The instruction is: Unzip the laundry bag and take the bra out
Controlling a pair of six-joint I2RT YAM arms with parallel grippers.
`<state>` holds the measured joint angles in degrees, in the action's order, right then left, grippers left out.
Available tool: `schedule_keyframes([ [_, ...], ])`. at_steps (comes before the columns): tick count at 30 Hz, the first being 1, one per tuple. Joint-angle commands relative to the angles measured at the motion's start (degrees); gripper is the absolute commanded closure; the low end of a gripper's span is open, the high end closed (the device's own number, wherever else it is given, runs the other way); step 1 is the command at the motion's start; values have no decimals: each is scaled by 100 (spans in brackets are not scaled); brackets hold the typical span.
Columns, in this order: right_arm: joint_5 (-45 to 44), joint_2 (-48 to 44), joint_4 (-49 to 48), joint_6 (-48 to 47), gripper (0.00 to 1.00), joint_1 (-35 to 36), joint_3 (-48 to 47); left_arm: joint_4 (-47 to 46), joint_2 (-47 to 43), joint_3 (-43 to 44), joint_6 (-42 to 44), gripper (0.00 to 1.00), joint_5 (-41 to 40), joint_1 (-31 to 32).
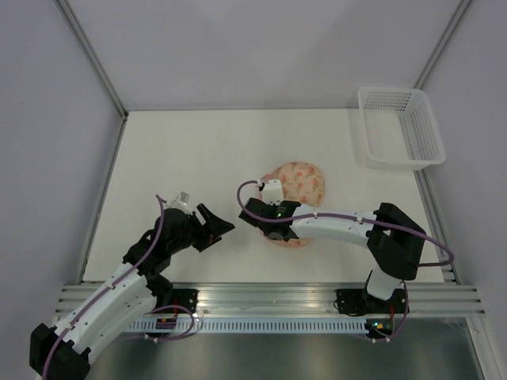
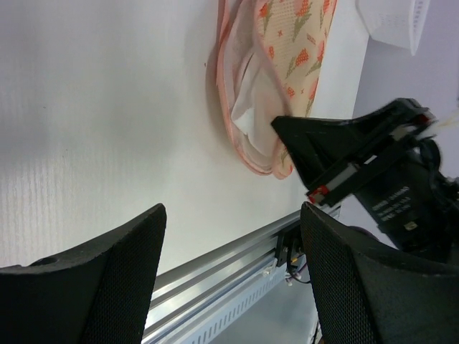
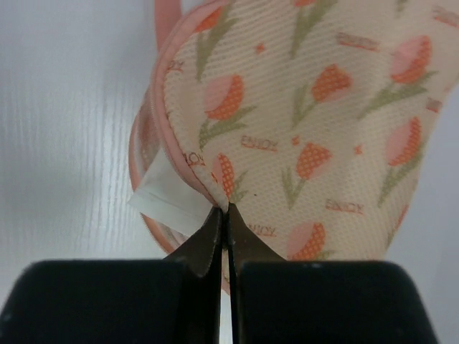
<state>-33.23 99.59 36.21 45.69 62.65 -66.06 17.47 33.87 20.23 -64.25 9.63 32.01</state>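
My right hand (image 3: 226, 212) pinches the laundry bag's (image 3: 323, 107) part-unzipped rim at eight o'clock, left hand (image 2: 231, 218) wide; the bra (image 2: 246, 100) is not yet out.

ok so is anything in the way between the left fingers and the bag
Nothing visible. Only bare table lies between the open left fingers and the bag, whose edge gapes toward them. The right fingers are pinched on the bag's rim, to one side of that path rather than across it.

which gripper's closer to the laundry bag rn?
Right. The right gripper is pinching the laundry bag at its rim. The left gripper is open, apart from the bag, off to its left.
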Motion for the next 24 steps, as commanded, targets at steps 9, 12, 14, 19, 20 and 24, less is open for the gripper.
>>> schedule_keyframes([
  [9, -2090, -2751, 1291, 2601, 100, -1272, 1139, -385, 208, 104, 9, 21, 303, 16],
  [12, -2493, -3173, 1950, 3365, 99, -1790, 1350, -420, 418, 253, 114, 21, 364, 25],
  [14, -2547, -3488, 2416, 3927, 99, -2202, 1525, -438, 593, 376, 193, 22, 417, 25],
  [19, -2837, -4061, 2979, 4764, 97, -2600, 1921, -455, 841, 596, 343, 22, 531, 25],
  [20, -2838, -4157, 3006, 4834, 92, -2635, 2035, -455, 867, 631, 352, 22, 540, 25],
  [24, -2680, -4193, 3050, 4844, 76, -2688, 2229, -464, 1025, 710, 395, 23, 601, 25],
])
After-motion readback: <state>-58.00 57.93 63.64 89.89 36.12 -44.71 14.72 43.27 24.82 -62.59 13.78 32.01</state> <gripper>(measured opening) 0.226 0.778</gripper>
